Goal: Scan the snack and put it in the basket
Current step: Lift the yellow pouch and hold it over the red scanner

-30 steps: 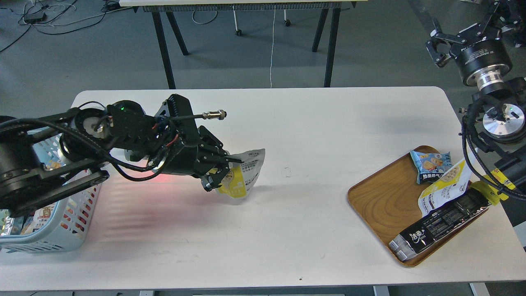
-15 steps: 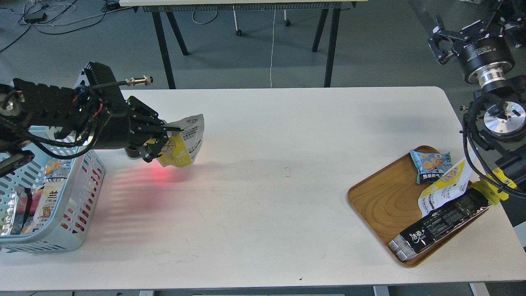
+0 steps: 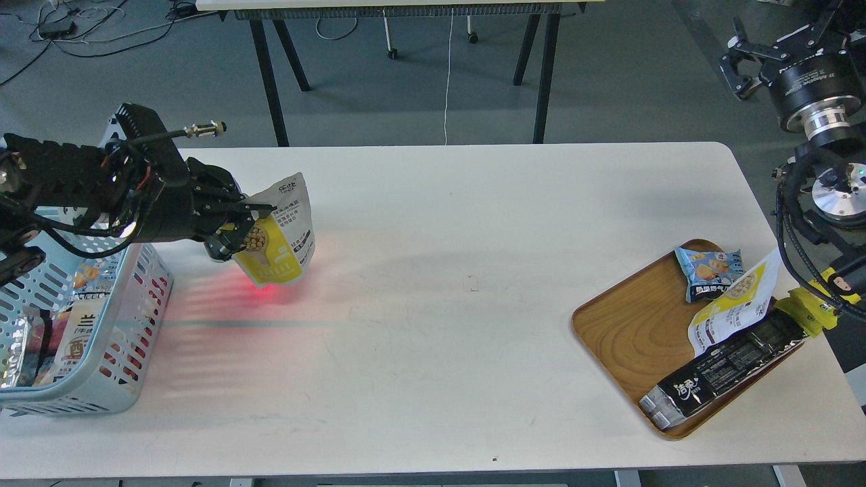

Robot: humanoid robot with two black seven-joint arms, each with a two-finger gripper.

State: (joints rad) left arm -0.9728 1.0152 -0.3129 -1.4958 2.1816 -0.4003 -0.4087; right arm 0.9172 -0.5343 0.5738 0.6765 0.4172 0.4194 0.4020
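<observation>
The snack (image 3: 281, 233) is a small yellow pouch with beige balls pictured and a white-grey printed panel. My left gripper (image 3: 247, 223) is shut on its left edge and holds it above the table, just right of the basket, over a red glow on the tabletop. The basket (image 3: 74, 331) is light blue with slotted sides, at the table's left edge, with several packets inside. My right gripper (image 3: 751, 57) is raised at the top right beyond the table, fingers spread and empty.
A rectangular wooden tray (image 3: 629, 325) at the right holds a blue packet (image 3: 710, 270), a yellow-and-white pouch (image 3: 731, 308) and a long black packet (image 3: 724, 368). A red glow shows on the tabletop under my left gripper. Table legs and cables lie beyond the far edge.
My left gripper has carried the snack from the table's middle leftward to beside the basket, and the pouch has turned more upright. My right gripper has drifted slightly up and right.
</observation>
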